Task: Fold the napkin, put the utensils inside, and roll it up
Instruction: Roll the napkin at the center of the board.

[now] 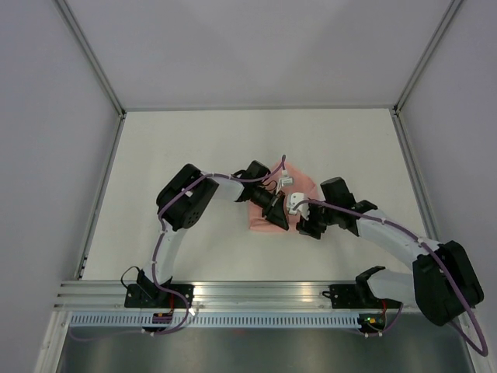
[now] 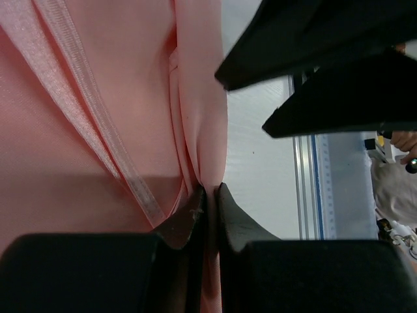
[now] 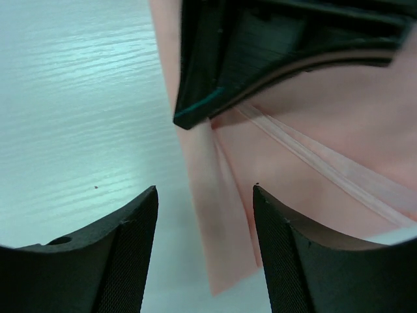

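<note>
From above, the napkin (image 1: 258, 221) lies crumpled near the middle of the white table (image 1: 194, 155), a small salmon-pink patch mostly hidden under the left gripper (image 1: 279, 221) and the right gripper (image 1: 306, 227), which meet over it.

The left wrist view shows slightly glossy cloth (image 2: 78, 195) with a paler hem band (image 2: 98, 130) running diagonally. The left gripper (image 2: 210, 193) is pinched on a raised fold.

In the right wrist view, the right gripper (image 3: 204, 190) is spread wide, released, with a thin napkin edge (image 3: 221, 222) lying flat between its fingers.
</note>
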Action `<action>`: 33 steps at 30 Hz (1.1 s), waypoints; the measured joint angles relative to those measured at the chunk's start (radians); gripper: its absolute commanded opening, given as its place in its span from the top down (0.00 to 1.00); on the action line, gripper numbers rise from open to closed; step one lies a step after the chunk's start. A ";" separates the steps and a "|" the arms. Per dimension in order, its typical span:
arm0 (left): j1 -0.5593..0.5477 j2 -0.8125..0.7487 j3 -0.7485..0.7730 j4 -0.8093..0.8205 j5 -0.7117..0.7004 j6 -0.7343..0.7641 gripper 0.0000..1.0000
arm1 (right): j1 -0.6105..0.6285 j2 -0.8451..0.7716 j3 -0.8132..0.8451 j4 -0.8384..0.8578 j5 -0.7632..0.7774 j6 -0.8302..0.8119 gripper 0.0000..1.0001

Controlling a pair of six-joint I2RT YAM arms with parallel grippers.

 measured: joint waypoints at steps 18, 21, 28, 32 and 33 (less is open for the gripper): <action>0.002 0.022 0.017 -0.076 0.051 -0.015 0.98 | 0.288 0.136 -0.063 0.242 0.237 0.019 0.56; 0.003 0.021 0.017 -0.077 0.050 -0.015 0.91 | 0.293 0.150 -0.058 0.245 0.234 0.033 0.71; 0.003 -0.051 -0.026 -0.082 -0.030 -0.021 0.57 | 0.295 0.183 -0.014 0.192 0.226 0.034 0.85; 0.000 -0.121 -0.069 -0.063 -0.130 -0.031 0.48 | 0.286 0.208 0.019 0.149 0.206 0.030 0.87; 0.000 -0.138 -0.080 -0.050 -0.158 -0.037 0.35 | 0.282 0.216 0.028 0.136 0.200 0.026 0.87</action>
